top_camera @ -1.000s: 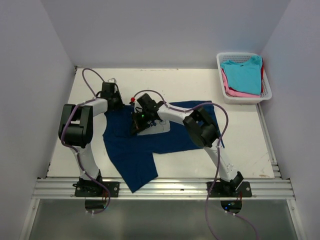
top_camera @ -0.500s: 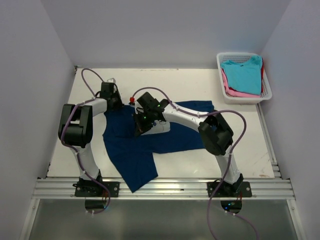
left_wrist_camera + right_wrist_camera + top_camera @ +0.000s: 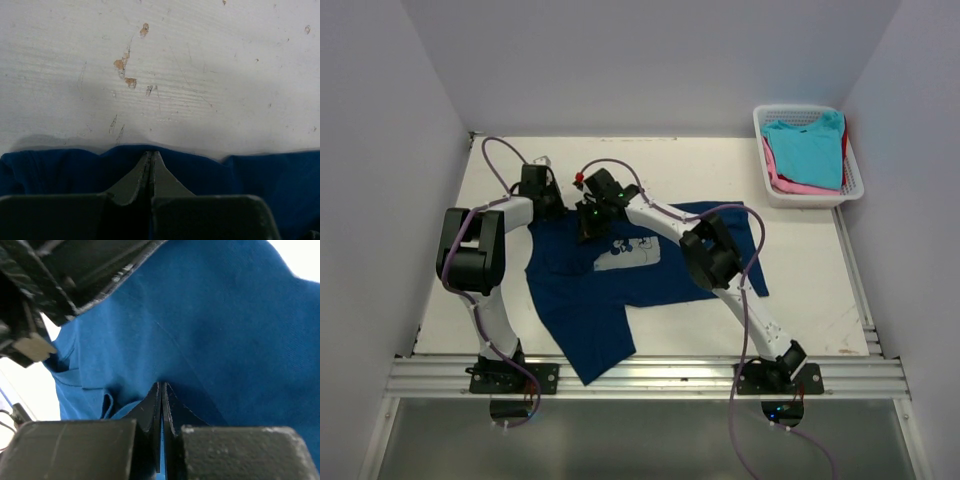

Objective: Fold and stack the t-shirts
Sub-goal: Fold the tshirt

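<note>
- The navy blue cotton t-shirt (image 3: 610, 290) lies spread over the middle of the white table (image 3: 720, 165). Its pale square chest print (image 3: 628, 255) faces up, and one part trails toward the near edge.
- The left gripper (image 3: 542, 198) sits at the shirt's far-left edge. In its wrist view the fingers (image 3: 165, 177) are pressed together with the fabric's border bunched at their tips, so it appears to pinch that hem.
- The right gripper (image 3: 591, 220) is just right of it, left of the print. Its fingers (image 3: 149, 407) are closed and empty, sliding over the blue cloth.
- The right gripper's sweep over the cloth, with the left one at the far edge, probably serves to smooth the shirt, so a fold forms straight instead of twisting.
- The shirt is not yet folded, so the task looks to be at an early stage.
- The white plastic lattice basket (image 3: 761, 122) stands at the far right, well apart. It holds a turquoise t-shirt (image 3: 807, 150) over a pink t-shirt (image 3: 786, 185), apparently waiting their turn.
</note>
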Tool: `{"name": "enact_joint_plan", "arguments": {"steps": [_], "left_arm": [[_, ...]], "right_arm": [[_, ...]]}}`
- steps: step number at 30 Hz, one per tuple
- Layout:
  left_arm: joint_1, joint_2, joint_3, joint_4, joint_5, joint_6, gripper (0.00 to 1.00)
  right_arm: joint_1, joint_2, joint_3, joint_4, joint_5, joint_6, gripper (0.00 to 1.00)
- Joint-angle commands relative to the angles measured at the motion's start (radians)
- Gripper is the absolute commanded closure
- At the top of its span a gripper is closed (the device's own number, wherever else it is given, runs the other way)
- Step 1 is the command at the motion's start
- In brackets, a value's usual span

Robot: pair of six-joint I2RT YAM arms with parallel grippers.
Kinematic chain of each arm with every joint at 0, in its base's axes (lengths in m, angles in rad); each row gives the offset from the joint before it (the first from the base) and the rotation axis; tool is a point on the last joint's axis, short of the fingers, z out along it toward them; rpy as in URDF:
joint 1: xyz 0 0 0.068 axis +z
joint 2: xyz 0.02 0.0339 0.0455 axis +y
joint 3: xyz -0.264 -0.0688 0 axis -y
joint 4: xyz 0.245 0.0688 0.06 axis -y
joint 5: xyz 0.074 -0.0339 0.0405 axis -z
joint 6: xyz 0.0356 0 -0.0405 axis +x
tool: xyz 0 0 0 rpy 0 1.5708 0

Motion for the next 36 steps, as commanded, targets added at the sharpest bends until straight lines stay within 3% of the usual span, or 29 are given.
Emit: {"name": "enact_joint_plan", "arguments": {"steps": [1,8,14,20,25,28,32,36], "left_arm": [[0.015,0.043,-0.019,-0.018,-0.018,-0.009,1.0],[0.017,0.047,-0.013,-0.027,-0.029,0.002,1.0],[0.022,0.059,-0.004,-0.027,-0.027,-0.002,1.0],[0.025,0.071,-0.004,-0.029,-0.027,-0.002,1.0],[0.028,0.074,-0.001,-0.029,-0.027,-0.003,1.0],[0.028,0.08,0.001,-0.029,-0.024,-0.003,1.0],[0.029,0.08,-0.003,-0.029,-0.023,-0.005,1.0],[0.029,0.079,-0.006,-0.026,-0.015,-0.008,1.0]], "right_arm": [[0.005,0.008,0.028,0.014,0.01,0.033,1.0],[0.005,-0.099,-0.186,0.027,0.03,-0.029,1.0],[0.005,-0.341,-0.528,0.039,0.073,-0.085,1.0],[0.007,-0.535,-0.694,0.013,0.064,-0.092,1.0],[0.008,-0.601,-0.714,-0.023,0.041,-0.092,1.0],[0.008,-0.606,-0.687,0.046,-0.039,-0.05,1.0],[0.01,-0.54,-0.599,0.203,-0.105,0.036,1.0],[0.013,-0.38,-0.452,0.201,-0.085,0.085,1.0]]}}
